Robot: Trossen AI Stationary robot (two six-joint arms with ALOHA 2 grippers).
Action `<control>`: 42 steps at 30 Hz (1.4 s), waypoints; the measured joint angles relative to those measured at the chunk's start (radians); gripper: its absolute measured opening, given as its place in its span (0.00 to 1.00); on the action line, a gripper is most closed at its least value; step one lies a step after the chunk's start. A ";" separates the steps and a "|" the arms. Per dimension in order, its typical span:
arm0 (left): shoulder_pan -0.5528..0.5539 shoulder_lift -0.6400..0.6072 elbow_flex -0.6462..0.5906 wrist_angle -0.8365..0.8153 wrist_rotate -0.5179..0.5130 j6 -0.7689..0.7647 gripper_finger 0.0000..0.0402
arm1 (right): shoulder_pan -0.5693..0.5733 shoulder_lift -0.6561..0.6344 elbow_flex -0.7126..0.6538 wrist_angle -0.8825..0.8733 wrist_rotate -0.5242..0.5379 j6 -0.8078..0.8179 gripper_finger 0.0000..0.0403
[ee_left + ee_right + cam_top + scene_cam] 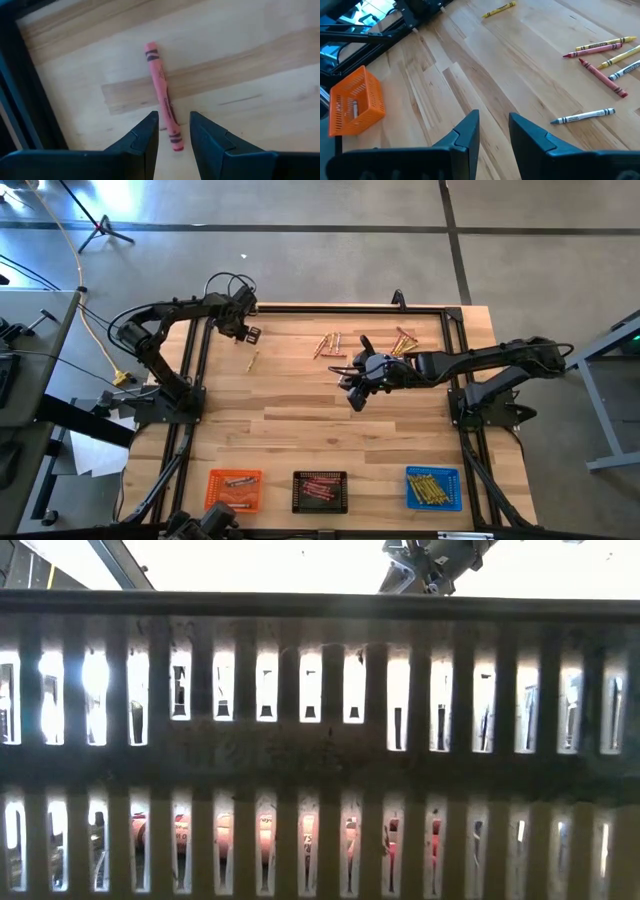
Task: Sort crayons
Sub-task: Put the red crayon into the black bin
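A pink crayon lies flat on the wooden table near its far left corner. My left gripper points down over it and is open, with one finger on either side of the crayon's near end, not touching it; in the high view this gripper is beside the frame rail. My right gripper hovers open above the table's middle with nothing between its fingers. Loose crayons lie at the far middle, more crayons to their right, and a yellow crayon lies alone.
Along the near edge stand an orange tray, a black tray holding red crayons, and a blue tray holding yellow ones. The black tray's slotted wall fills the low view. A black frame rail runs close to my left gripper.
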 joint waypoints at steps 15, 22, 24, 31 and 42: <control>-0.002 0.001 0.017 -0.065 0.031 -0.102 0.23 | 0.000 0.000 0.000 0.000 0.000 -0.002 0.22; 0.004 0.001 0.032 -0.084 0.061 -0.174 0.19 | 0.000 0.000 0.000 0.000 0.000 -0.009 0.22; 0.005 0.001 0.033 -0.085 0.086 -0.186 0.18 | 0.000 0.000 0.000 0.000 0.000 -0.011 0.22; 0.008 0.018 0.042 -0.094 0.136 -0.228 0.17 | 0.000 0.000 0.000 0.000 0.000 -0.057 0.22; 0.005 0.158 0.158 -0.227 0.135 -0.229 0.17 | 0.000 0.000 0.000 -0.001 -0.001 -0.064 0.22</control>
